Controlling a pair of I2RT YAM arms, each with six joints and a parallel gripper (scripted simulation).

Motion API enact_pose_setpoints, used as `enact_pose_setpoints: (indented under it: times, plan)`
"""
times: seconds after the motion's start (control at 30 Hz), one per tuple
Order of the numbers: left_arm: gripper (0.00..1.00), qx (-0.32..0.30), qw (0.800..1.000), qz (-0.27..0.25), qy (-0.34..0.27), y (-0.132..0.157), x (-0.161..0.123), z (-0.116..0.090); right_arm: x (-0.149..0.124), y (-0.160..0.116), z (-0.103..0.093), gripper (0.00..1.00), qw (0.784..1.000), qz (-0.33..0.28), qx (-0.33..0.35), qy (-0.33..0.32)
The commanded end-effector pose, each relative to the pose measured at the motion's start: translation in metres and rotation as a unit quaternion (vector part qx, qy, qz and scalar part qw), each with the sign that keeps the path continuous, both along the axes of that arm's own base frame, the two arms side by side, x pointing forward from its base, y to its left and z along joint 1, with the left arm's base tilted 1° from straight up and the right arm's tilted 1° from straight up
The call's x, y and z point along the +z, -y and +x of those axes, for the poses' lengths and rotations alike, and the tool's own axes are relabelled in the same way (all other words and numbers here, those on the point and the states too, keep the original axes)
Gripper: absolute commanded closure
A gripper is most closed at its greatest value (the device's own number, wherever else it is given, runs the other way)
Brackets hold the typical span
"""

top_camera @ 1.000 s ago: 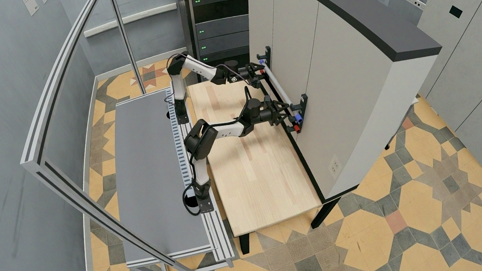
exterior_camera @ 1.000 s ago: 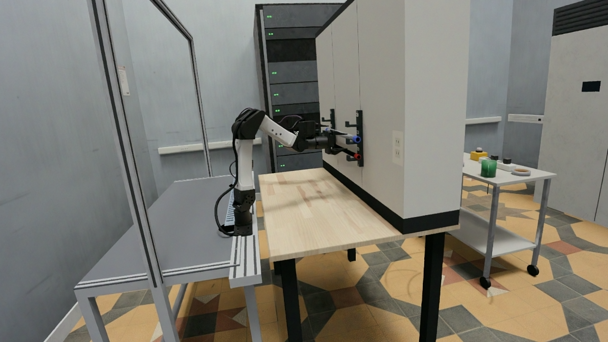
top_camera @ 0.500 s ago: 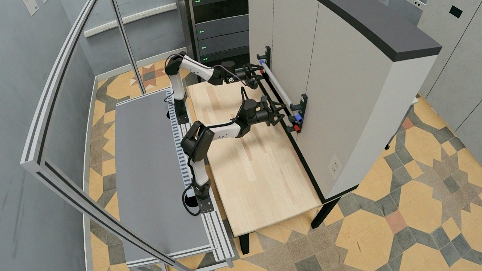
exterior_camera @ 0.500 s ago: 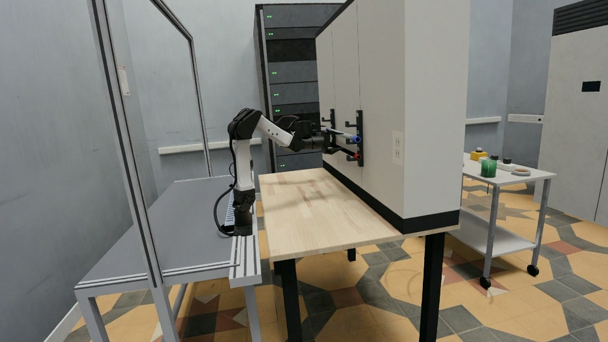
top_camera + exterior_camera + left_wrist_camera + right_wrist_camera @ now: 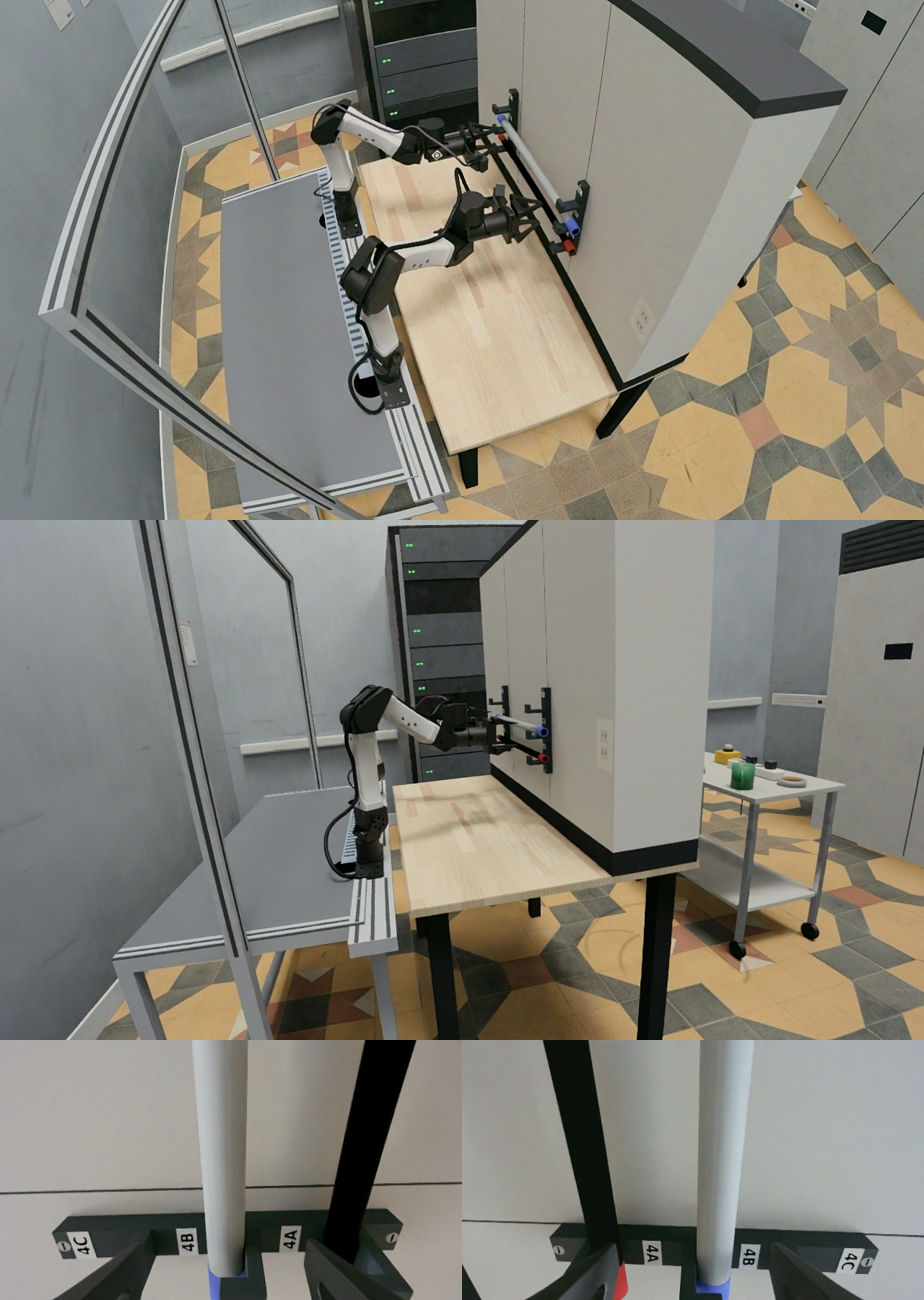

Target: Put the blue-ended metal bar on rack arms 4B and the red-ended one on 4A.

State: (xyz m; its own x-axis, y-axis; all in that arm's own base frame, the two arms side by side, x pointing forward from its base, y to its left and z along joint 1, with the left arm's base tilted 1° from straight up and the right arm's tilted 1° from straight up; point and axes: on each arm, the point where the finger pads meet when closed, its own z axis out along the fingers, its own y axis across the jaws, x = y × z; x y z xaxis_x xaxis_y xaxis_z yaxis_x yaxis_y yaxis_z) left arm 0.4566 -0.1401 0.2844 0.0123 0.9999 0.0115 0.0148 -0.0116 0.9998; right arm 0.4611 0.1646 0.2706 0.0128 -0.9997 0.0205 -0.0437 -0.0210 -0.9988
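Observation:
The silver bar with blue ends [image 5: 530, 158] [image 5: 224, 1148] [image 5: 722, 1148] lies level across the middle rack arms, just below the 4B labels [image 5: 187, 1241] [image 5: 749, 1256]. The black bar with red ends [image 5: 569, 247] [image 5: 542, 757] [image 5: 364, 1148] [image 5: 586, 1148] lies across the lowest rack arms, below the 4A labels [image 5: 290, 1238] [image 5: 652, 1252]. My left gripper [image 5: 496, 139] [image 5: 225, 1252], at the far end, is open. My right gripper [image 5: 537, 214] [image 5: 693, 1254], at the near end, is open. Both stand in front of the silver bar, with no finger closed on it.
The far rack bracket [image 5: 513, 110] and near rack bracket [image 5: 582, 193] are fixed to the pale cabinet wall [image 5: 646, 161]. Their upper 4C arms hold nothing. The wooden table [image 5: 510, 342] extends below both arms. A dark server rack [image 5: 426, 51] stands behind the far arm.

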Motion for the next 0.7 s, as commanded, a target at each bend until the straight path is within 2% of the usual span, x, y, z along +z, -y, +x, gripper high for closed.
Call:
enact_pose_setpoints:
  times: [0.0,0.43,0.67]
  plan:
    - [0.31,0.001,1.0,0.0,0.005,0.001,0.003,-0.008,0.015,0.003,-0.009,0.31,1.0,0.007,-0.005,0.019]
    - [0.31,0.001,1.0,0.0,0.005,0.001,0.003,-0.024,0.015,0.003,-0.025,0.31,1.0,0.007,-0.005,0.019]
    - [0.28,0.001,1.0,0.0,0.005,0.001,0.003,-0.025,0.015,0.003,-0.026,0.28,1.0,0.007,-0.005,0.019]
